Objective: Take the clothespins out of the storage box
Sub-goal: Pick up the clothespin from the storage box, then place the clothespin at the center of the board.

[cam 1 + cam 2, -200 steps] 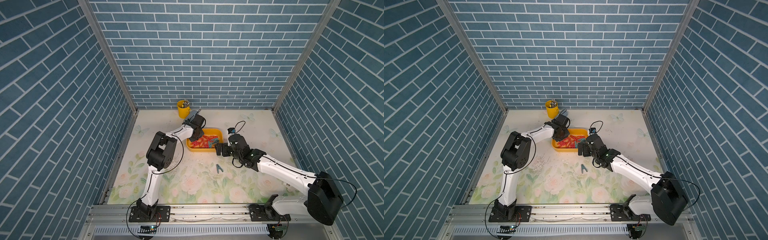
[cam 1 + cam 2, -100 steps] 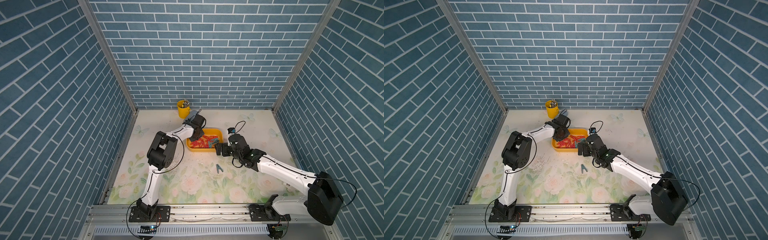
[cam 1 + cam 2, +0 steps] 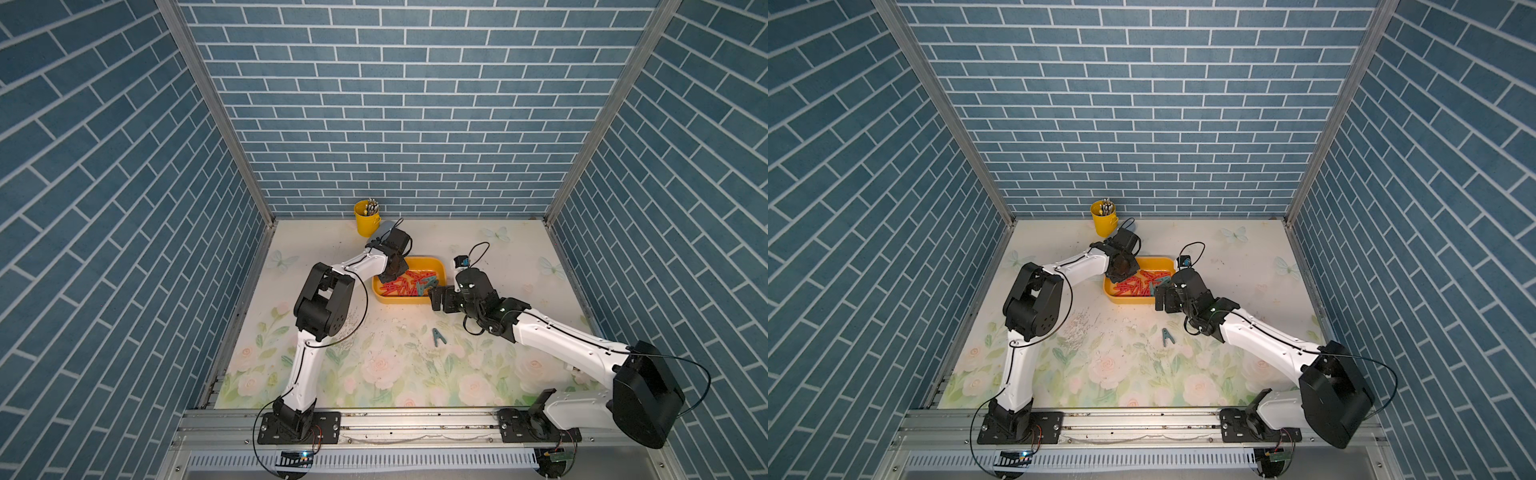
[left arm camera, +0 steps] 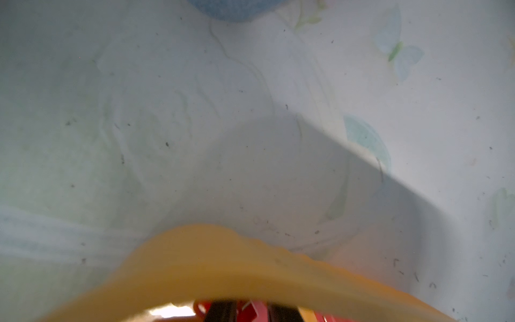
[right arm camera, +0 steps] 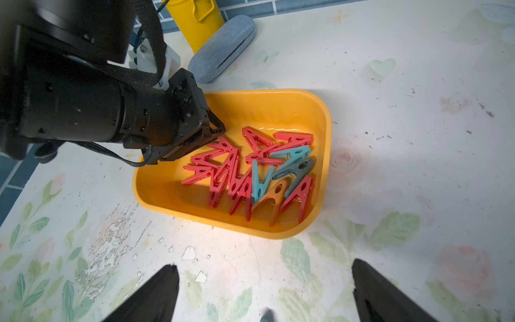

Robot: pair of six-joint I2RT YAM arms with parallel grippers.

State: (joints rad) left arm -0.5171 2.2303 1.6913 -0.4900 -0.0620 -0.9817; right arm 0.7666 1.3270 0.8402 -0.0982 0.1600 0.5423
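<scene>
Clothespins (image 3: 409,286) lie in storage box (image 3: 426,262) mid-counter (image 3: 374,345). Lone clothespin (image 3: 437,336) on counter before box. Pen cup (image 3: 366,219) behind, at wall.

The left arm (image 3: 357,264) rises from its base, bends at the elbow and reaches toward the back, with the wrist tipped steeply down. The left tool (image 5: 216,133) points downward, its fingers (image 4: 220,310) drawn nearly together with a red clothespin (image 4: 250,310) filling the gap between them. The right arm (image 3: 557,334) stretches low and inward. The right tool (image 5: 264,264) faces the left one, its fingers (image 5: 156,295) spread wide and empty.
</scene>
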